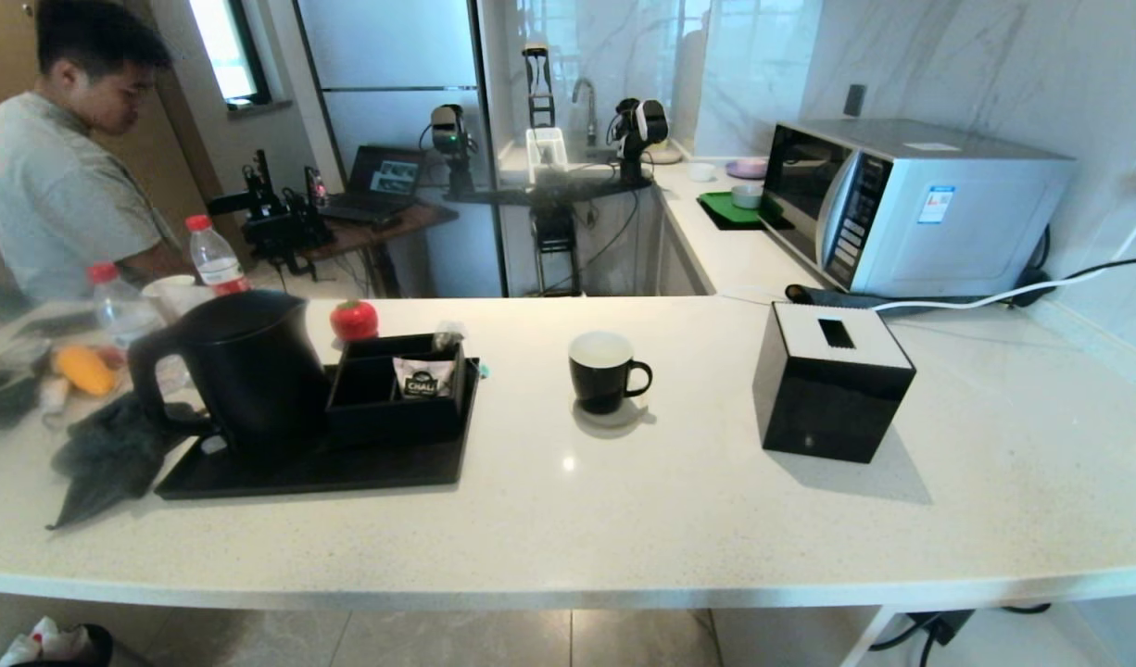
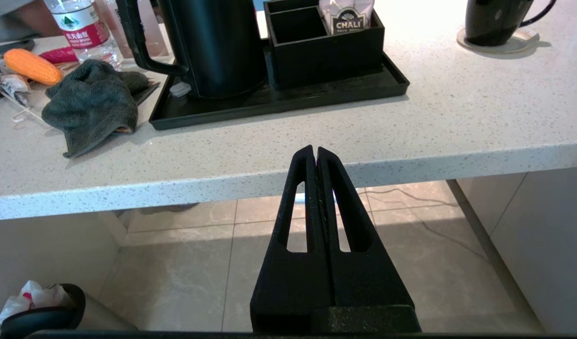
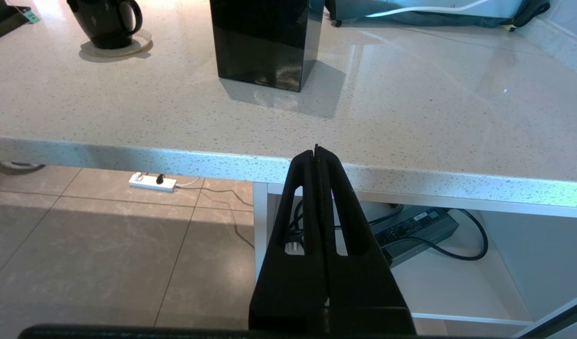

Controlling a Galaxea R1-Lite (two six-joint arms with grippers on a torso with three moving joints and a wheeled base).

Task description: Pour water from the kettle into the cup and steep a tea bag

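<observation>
So we've got the kettle [image 1: 244, 371] sitting on a tray [image 1: 346, 472] at the desk's [image 1: 624, 528] left, organizer box [image 1: 397, 394] right beside it on the same tray. Cup [image 1: 605, 371] sits mid-desk on a coaster [image 1: 610, 417], tissue box [image 1: 832, 380] to its right, microwave [image 1: 911, 204] behind that.

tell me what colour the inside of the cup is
White inside the cup, black outside; head view shows it best.

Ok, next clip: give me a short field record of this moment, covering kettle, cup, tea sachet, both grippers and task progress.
kettle: upright on black tray, handle toward the counter's left end
cup: on coaster, right of tray, looks empty
sachet: "CHALI" packet standing in black organizer
left gripper: shut, empty, above counter height
right gripper: shut, empty, above counter height
progress: nothing poured, nothing grasped
</observation>
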